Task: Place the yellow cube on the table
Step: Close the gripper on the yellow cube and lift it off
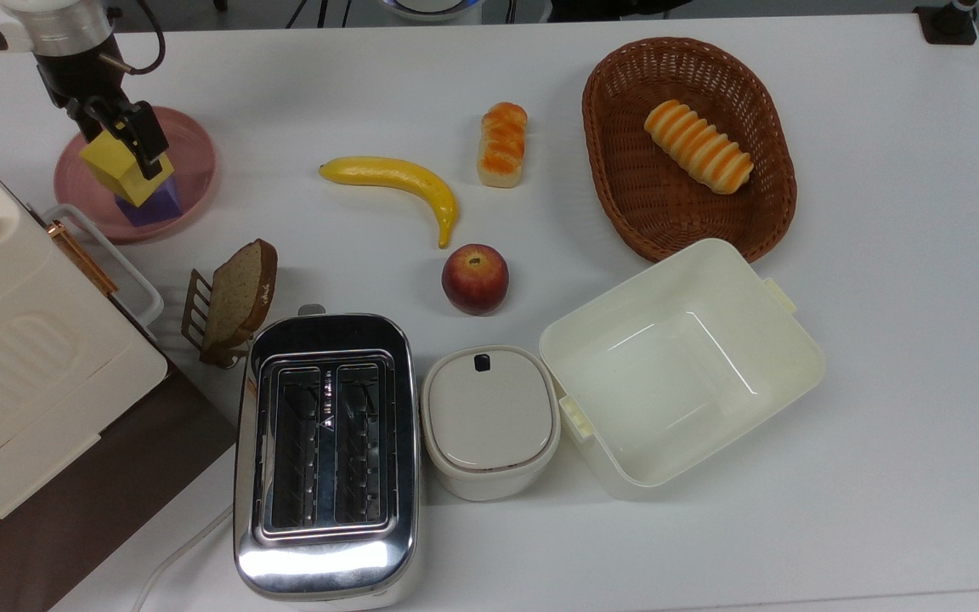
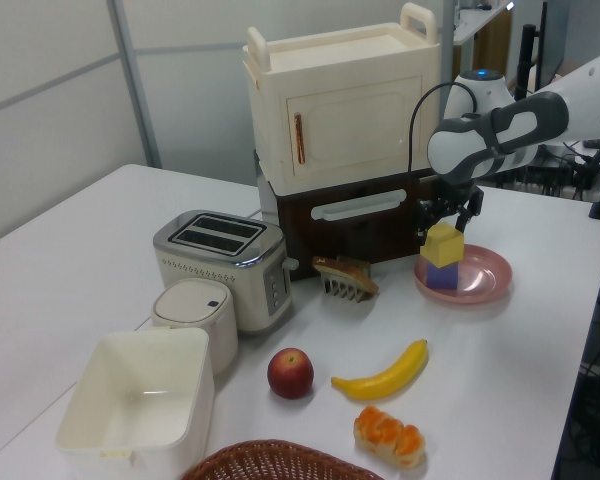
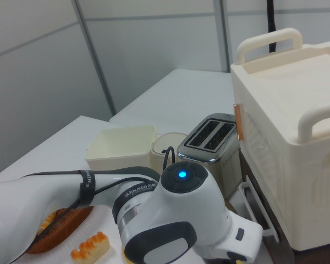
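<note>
The yellow cube (image 1: 118, 167) (image 2: 443, 245) rests on a smaller purple cube (image 1: 160, 202) (image 2: 442, 276), tilted askew to it, on a pink round plate (image 1: 195, 161) (image 2: 486, 282) at the top view's left. My gripper (image 1: 120, 143) (image 2: 445, 227) hangs straight over the yellow cube, open, with a dark finger down each side of the cube's upper part. The white table (image 1: 328, 76) (image 2: 90, 230) lies all around the plate.
A cream cabinet (image 1: 5, 340) (image 2: 340, 100) stands close beside the plate. A toast rack with bread (image 1: 234, 297), banana (image 1: 396, 183), bun (image 1: 502, 144), apple (image 1: 474, 279), toaster (image 1: 324, 450), lidded pot (image 1: 489, 421), cream box (image 1: 681, 365) and basket (image 1: 689, 144) stand further right.
</note>
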